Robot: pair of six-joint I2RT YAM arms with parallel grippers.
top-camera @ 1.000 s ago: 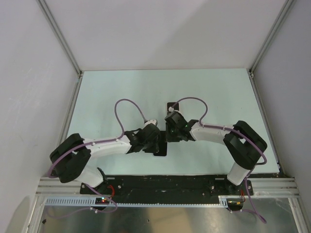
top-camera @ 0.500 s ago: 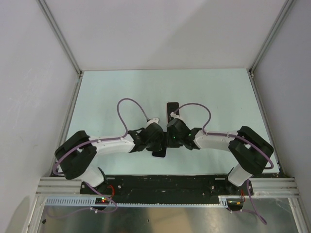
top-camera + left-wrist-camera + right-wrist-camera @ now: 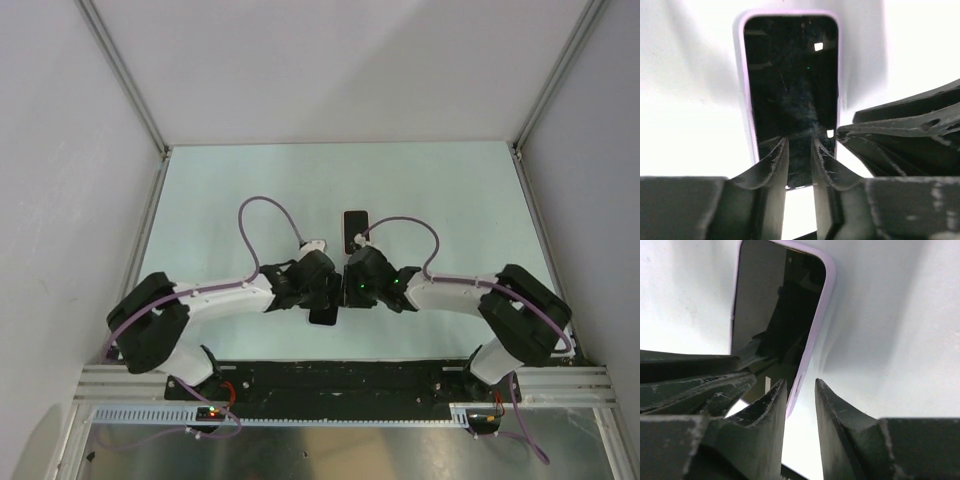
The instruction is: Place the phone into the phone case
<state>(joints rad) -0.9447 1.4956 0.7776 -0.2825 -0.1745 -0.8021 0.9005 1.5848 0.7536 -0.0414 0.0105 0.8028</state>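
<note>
Glossy black phone (image 3: 790, 75) in thin lilac phone case (image 3: 746, 100)

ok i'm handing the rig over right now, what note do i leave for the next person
Left gripper: jaws slightly apart, tips over the near end of the phone, clamping nothing.
Right gripper: jaws slightly apart, astride a side rim of the case.
Phone lies screen up on the table, lilac case around it.
Done: far end and sides look seated.
Left: near end hidden; check it, then withdraw.
</note>
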